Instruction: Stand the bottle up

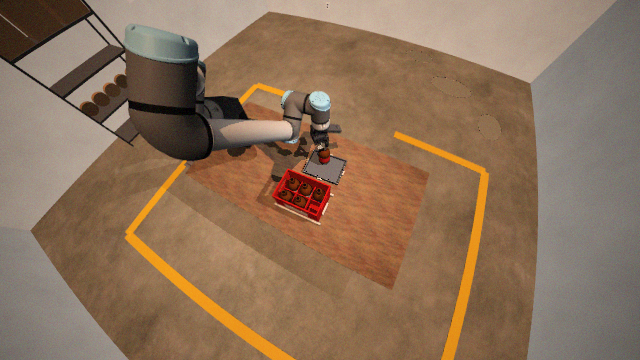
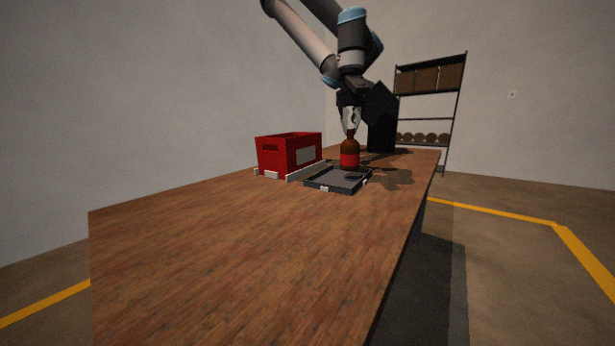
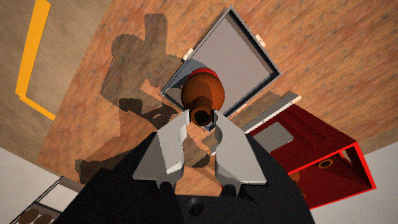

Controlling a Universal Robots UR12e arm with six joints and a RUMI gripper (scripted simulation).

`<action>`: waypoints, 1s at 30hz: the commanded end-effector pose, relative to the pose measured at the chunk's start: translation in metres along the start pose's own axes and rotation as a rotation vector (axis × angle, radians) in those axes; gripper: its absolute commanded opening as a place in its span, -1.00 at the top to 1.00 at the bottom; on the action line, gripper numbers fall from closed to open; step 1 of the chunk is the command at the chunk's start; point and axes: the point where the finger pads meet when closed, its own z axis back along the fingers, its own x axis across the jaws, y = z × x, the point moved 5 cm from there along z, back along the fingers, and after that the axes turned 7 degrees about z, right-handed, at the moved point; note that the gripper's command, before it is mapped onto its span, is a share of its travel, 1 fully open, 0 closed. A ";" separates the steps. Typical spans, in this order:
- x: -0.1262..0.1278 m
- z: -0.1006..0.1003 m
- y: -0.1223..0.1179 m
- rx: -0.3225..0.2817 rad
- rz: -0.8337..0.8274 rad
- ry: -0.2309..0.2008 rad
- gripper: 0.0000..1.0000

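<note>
One long wooden table (image 1: pixel 370 215) (image 2: pixel 240 240) (image 3: pixel 320 30) carried the work we inspected. Above it we noted the robot arm (image 1: pixel 250 134) (image 2: pixel 353 38), bent at its joints and with its wrist directed downward. We found the red crate (image 1: pixel 295 207) (image 2: pixel 271 156) (image 3: pixel 320 125) upright on the table, white strips (image 2: pixel 306 170) (image 3: pixel 275 112) along its base; five of its six compartments held brown bottles (image 1: pixel 305 188). Just beside it we recorded the shallow grey tray (image 1: pixel 327 172) (image 2: pixel 332 178) (image 3: pixel 240 55), flat on the table. We observed the gripper (image 1: pixel 322 147) (image 2: pixel 350 131) (image 3: pixel 202 110) closed on the neck of the task's bottle (image 1: pixel 324 156) (image 2: pixel 350 154) (image 3: pixel 202 92). That bottle, brown with a red label, hung upright outside the crate, its base raised above one end of the tray. We saw its small dark shadow on the tray floor.
</note>
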 end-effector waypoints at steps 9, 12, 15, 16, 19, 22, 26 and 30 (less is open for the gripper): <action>0.000 0.001 0.000 0.001 0.000 -0.001 1.00; 0.000 0.001 0.000 0.001 0.000 -0.001 1.00; 0.000 0.001 0.000 0.001 0.000 -0.001 1.00; 0.000 0.001 0.000 0.001 0.000 -0.001 1.00; 0.000 0.001 0.000 0.001 0.000 -0.001 1.00; 0.000 0.002 0.000 0.001 0.000 -0.001 1.00; 0.000 0.004 0.000 0.001 0.000 -0.001 1.00; 0.000 0.007 0.000 0.001 0.000 -0.001 1.00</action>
